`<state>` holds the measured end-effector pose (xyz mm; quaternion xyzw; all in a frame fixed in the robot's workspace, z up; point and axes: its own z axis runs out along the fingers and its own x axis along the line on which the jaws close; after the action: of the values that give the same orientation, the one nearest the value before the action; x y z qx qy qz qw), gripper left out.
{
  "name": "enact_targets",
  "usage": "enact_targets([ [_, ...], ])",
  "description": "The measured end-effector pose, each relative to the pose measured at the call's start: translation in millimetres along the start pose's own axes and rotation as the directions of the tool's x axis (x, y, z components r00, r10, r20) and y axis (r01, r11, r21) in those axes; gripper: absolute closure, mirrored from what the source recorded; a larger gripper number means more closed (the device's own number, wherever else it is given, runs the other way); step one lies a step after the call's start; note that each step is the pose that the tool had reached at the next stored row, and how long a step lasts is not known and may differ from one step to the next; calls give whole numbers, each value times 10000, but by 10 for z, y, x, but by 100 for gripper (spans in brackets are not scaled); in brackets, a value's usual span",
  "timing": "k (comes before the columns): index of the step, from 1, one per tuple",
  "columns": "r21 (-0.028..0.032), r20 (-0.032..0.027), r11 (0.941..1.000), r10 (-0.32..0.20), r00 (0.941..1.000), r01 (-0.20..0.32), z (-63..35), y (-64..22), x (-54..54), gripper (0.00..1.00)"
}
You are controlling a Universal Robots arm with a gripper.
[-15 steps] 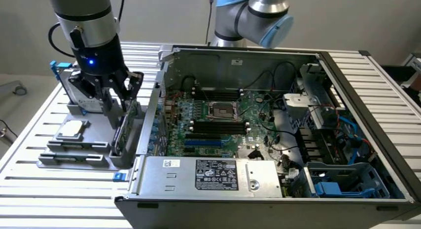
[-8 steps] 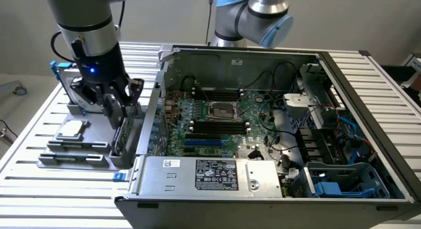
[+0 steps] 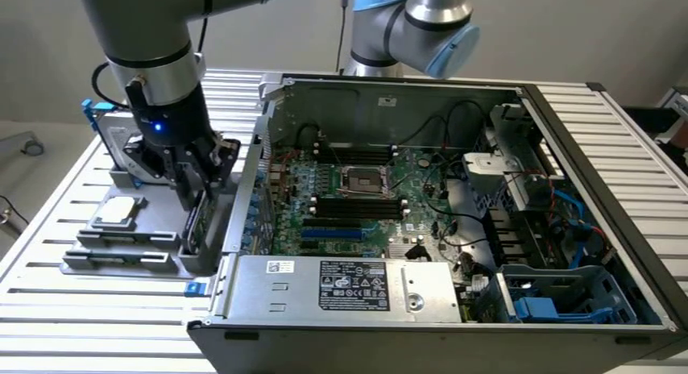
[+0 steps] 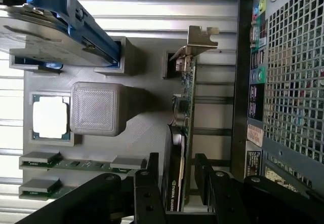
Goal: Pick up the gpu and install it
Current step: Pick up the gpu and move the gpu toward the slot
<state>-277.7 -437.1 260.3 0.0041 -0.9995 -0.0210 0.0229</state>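
A slatted metal worktop point(image 3: 43, 253) carries an open computer case point(image 3: 613, 172), which lies on its side with the motherboard point(image 3: 355, 197) facing up and a silver power supply point(image 3: 344, 287) along its near edge. The robot arm point(image 3: 151, 35) reaches down at the exterior view's left, just beside the case.

Below the arm a grey parts holder point(image 4: 142, 127) sits on the worktop against the case's back panel. At one end of the holder a silver hard drive point(image 4: 45, 36) leans in its blue frame.

The gpu point(image 4: 186, 97) stands on edge in a slot of the holder nearest the case. Its silver bracket is at the far end from the wrist and its black cover is at the near end.

The gripper point(image 4: 176, 160) straddles that near end. Its black fingers point(image 4: 147, 183) are spread wide, one on each side of the card, with gaps between them and it, so nothing is grasped.

A processor chip point(image 4: 49, 118) lies flat in a square recess, and two memory sticks point(image 4: 76, 163) rest in slots beside it.
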Motion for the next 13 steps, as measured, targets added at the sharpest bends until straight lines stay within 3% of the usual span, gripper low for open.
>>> enact_targets([
  [5, -14, 13, 9996, 276, 9996, -276, 91, 2, -6, 58],
  [13, -26, 23, 9984, 563, 9984, -562, 130, 37, -8, 58],
])
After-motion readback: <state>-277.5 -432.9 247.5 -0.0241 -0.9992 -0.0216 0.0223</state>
